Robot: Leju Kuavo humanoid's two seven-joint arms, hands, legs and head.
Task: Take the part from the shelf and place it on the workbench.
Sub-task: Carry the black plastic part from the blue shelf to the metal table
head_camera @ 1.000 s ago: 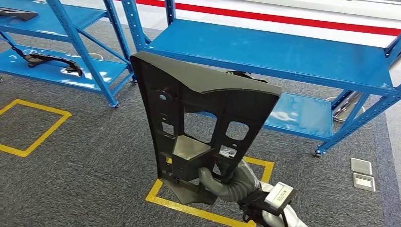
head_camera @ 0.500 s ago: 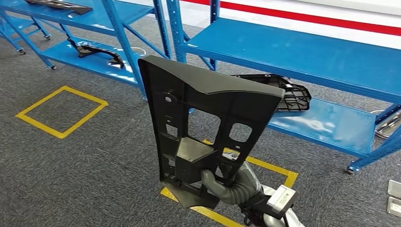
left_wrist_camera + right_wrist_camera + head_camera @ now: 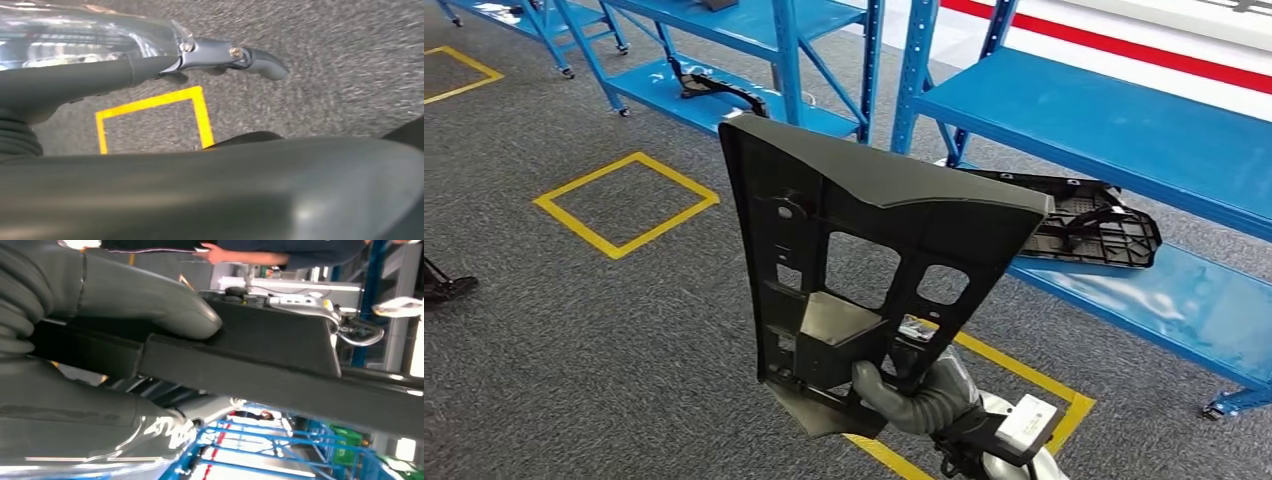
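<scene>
I am gripping the large black moulded plastic part by its lower edge in my right hand, thumb pressing one face and fingers the other, holding it upright and well off the grey carpet so it clears the blue steel shelf beside it. My left hand is hanging over the carpet, holding nothing as far as I can see, though whether its fingers are spread or curled I cannot tell.

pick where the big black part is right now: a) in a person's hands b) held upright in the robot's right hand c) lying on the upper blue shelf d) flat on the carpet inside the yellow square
b: the right hand grips the black part at its lower edge and holds it upright above the carpet, in front of the blue shelf.
</scene>
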